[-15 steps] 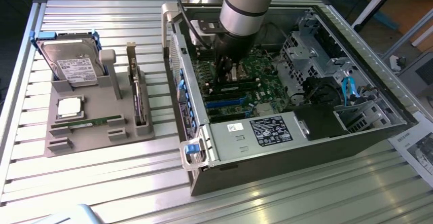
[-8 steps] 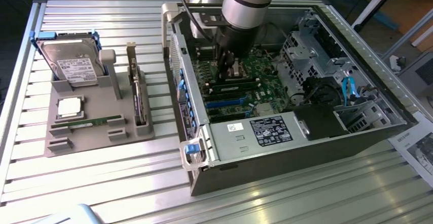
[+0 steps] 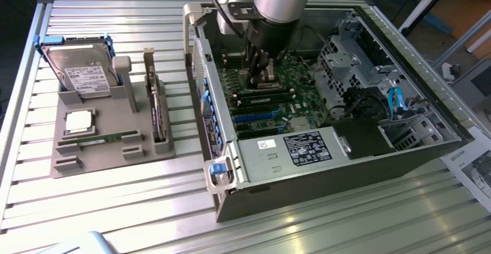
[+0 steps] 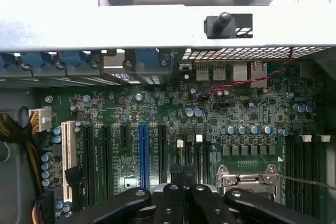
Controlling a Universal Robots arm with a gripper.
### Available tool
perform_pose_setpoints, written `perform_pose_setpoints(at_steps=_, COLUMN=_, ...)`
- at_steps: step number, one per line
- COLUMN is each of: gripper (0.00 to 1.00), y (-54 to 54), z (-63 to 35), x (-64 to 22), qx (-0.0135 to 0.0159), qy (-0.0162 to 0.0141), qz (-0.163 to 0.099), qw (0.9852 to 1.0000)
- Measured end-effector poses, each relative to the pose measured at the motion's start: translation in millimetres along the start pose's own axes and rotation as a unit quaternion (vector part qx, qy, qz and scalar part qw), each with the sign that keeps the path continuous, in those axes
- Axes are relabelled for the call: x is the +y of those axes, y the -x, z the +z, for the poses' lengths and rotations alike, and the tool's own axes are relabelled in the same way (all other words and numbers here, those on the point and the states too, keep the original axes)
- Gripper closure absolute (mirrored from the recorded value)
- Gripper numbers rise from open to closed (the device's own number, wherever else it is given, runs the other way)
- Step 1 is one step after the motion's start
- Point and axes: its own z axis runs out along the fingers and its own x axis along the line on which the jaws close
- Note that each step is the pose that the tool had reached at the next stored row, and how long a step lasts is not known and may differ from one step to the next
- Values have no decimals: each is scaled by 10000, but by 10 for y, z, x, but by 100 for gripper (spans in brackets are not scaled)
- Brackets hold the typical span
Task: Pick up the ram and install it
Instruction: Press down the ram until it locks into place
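Landmark: open computer case (image 3: 322,156), lying on its side on the slatted table (image 3: 115,208), its motherboard (image 3: 280,102) facing up.

Arm: reaches down into the case, over the middle of the motherboard.

Fingers (image 3: 261,81): drawn tight together, low over the board; in the wrist view the fingers (image 4: 184,195) meet with no gap. Whether a thin board is pinched between them cannot be told.

Ram (image 3: 100,141): a narrow green stick lies in a slot of the grey parts holder (image 3: 107,127), outside the case on the exterior view's left. It sits just below the square silver processor (image 3: 80,122).

Other parts in the holder: hard drive (image 3: 83,73) standing at the far end, dark expansion card (image 3: 157,113) upright along the side nearest the case.

Memory slots: a bank of long dark slots (image 4: 302,169) runs beside the processor socket (image 4: 247,178), inside the case. One holds a labelled stick, seen in the exterior view.

Progress: judged from where things lie, a stick of ram rests in the holder, well apart from the fingers, but another already stands in a memory slot, so the installation may well be complete. Drawing the arm away appears left to do. Uncertain: whether another stick is already at the fingers.
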Motion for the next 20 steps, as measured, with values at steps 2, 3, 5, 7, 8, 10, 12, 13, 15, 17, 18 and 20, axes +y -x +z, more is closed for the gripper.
perform_pose_setpoints(at_steps=2, gripper=90, y=1, z=-49, x=0, qx=5, qy=0, qz=0, qw=10000)
perform_pose_setpoints(at_steps=3, gripper=90, y=1, z=-72, x=0, qx=7, qy=-1, qz=0, qw=10000)
perform_pose_setpoints(at_steps=5, gripper=90, y=1, z=-74, x=-1, qx=8, qy=0, qz=0, qw=10000)
perform_pose_setpoints(at_steps=7, gripper=90, y=2, z=-74, x=-59, qx=8, qy=0, qz=0, qw=10000)
perform_pose_setpoints(at_steps=8, gripper=90, y=3, z=-75, x=-101, qx=8, qy=1, qz=0, qw=10000)
perform_pose_setpoints(at_steps=10, gripper=90, y=5, z=-77, x=-165, qx=8, qy=3, qz=0, qw=10000)
perform_pose_setpoints(at_steps=12, gripper=90, y=6, z=-77, x=-232, qx=8, qy=5, qz=0, qw=10000)
perform_pose_setpoints(at_steps=13, gripper=90, y=7, z=-78, x=-262, qx=8, qy=6, qz=0, qw=10000)
perform_pose_setpoints(at_steps=15, gripper=90, y=8, z=-79, x=-327, qx=8, qy=8, qz=0, qw=10000)
perform_pose_setpoints(at_steps=17, gripper=90, y=9, z=-80, x=-388, qx=8, qy=9, qz=0, qw=10000)
perform_pose_setpoints(at_steps=18, gripper=90, y=9, z=-81, x=-409, qx=8, qy=10, qz=0, qw=10000)
perform_pose_setpoints(at_steps=20, gripper=90, y=11, z=-81, x=-454, qx=8, qy=10, qz=0, qw=10000)
